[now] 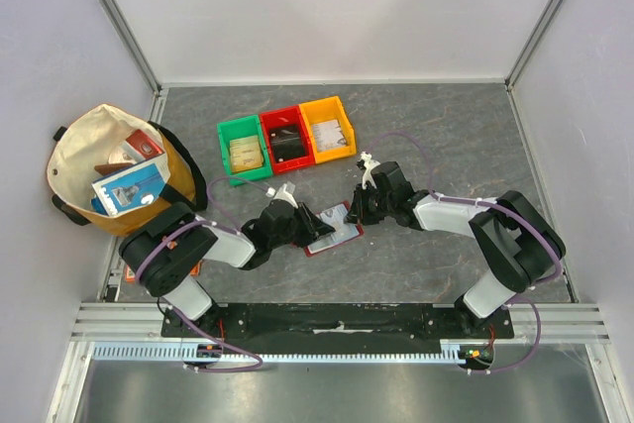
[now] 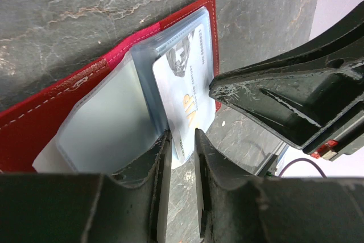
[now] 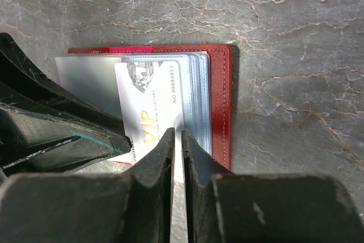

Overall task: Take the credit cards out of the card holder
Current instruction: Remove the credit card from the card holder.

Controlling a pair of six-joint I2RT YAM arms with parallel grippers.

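The card holder [image 1: 319, 248] lies open on the table between both arms, its dark-red cover [image 3: 219, 101] down and its clear sleeves [image 2: 102, 123] fanned up. A white VIP credit card [image 2: 185, 95] sticks partway out of a sleeve past the holder's edge. In the right wrist view, my right gripper [image 3: 178, 136] is pinched nearly shut on the right edge of that card [image 3: 148, 101]. My left gripper [image 2: 181, 140] stands narrowly open, its tips either side of the card's near corner. In the top view the left gripper [image 1: 305, 223] and right gripper [image 1: 357, 210] meet over the holder.
Green [image 1: 243, 151], red [image 1: 286, 139] and yellow [image 1: 328, 129] bins stand in a row behind the holder. A canvas bag [image 1: 74, 156] holding several items sits at the far left. Grey walls close in the table on three sides.
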